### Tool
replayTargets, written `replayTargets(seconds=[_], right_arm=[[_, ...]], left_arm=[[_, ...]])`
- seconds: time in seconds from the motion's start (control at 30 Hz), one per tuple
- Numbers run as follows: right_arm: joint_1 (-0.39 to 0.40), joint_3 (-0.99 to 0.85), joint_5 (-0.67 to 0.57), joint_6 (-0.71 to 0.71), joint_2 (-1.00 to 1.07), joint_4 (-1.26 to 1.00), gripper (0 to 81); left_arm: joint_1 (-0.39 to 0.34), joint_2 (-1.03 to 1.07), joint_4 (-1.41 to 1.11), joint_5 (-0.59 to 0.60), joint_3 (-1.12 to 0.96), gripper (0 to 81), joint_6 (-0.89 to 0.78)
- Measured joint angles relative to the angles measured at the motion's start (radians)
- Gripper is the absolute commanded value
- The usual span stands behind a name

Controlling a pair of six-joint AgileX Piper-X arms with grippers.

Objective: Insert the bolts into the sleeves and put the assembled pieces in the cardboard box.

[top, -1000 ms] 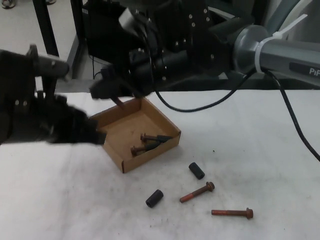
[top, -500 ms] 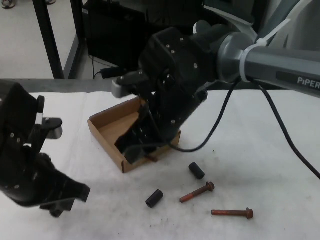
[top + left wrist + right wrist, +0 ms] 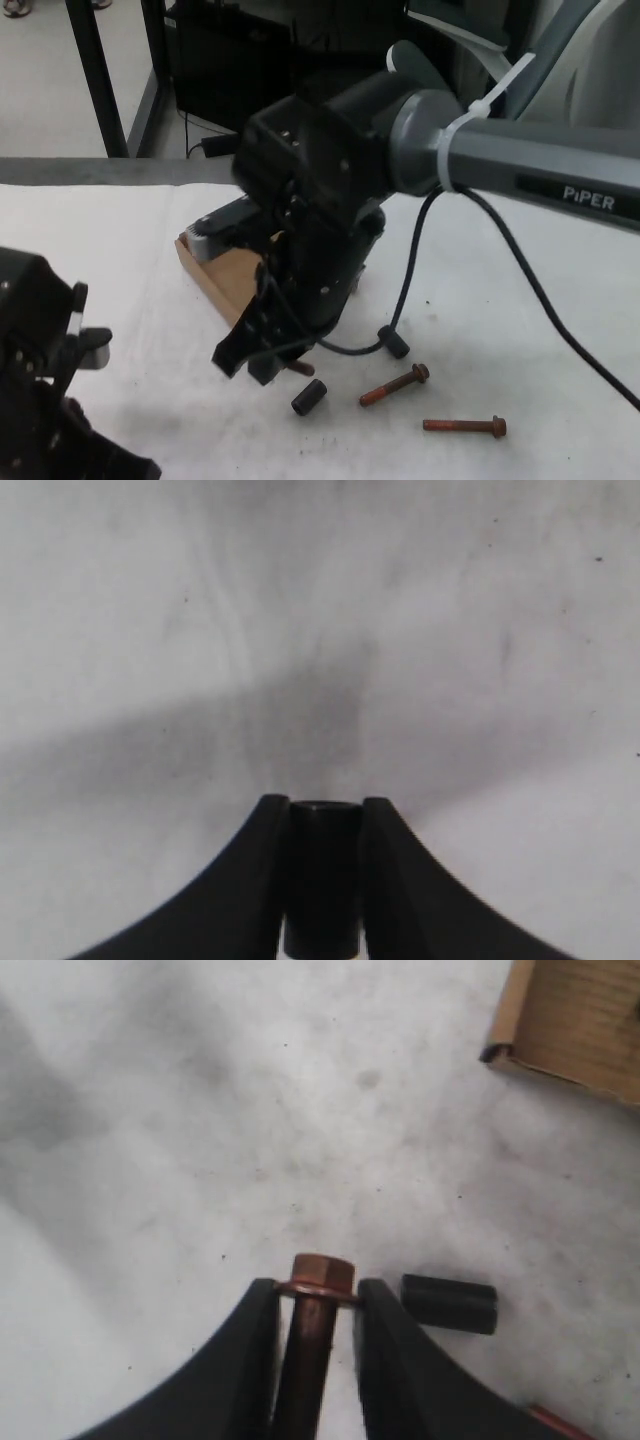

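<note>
- Our left hand is closed tight on a black sleeve, with one finger pressed to each side. The sleeve's end sits about level with the fingertips, and the hand hangs over bare white counter.
- Our right hand is closed on a rusty bolt. It pinches the shank just under the hex head, which pokes out past the fingertips.
- In the high view, the right hand is low over the counter, just in front of the cardboard box, and its arm covers most of the box. The left arm sits at the near left edge, well apart.
- A loose sleeve lies on the counter just beside the right hand's fingertips, not touching them.
- A second loose sleeve lies near the box, by the arm's cable.
- A loose bolt lies slanted near that sleeve, and a last bolt lies closer to us, apart from it.
</note>
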Motion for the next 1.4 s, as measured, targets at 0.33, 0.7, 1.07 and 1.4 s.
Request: replayTargets(seconds=[0.33, 0.7, 1.07, 1.4], right_arm=[[0.087, 0.094, -0.001, 0.022, 0.021, -0.004, 0.2], [0.094, 0.149, -0.001, 0.061, 0.021, -0.057, 29.5], [0.094, 0.158, 0.007, 0.109, 0.021, -0.128, 43.1], [0.094, 0.214, 0.007, 0.112, 0.021, -0.111, 43.1]], left_arm=[[0.0, 0.0, -0.042, 0.0, 0.01, 0.8, -0.022], [0.0, 0.0, -0.042, 0.0, 0.01, 3.0, -0.022], [0.0, 0.0, -0.006, 0.0, 0.01, 55.8, -0.029], [0.0, 0.0, 0.031, 0.0, 0.01, 53.1, -0.029]])
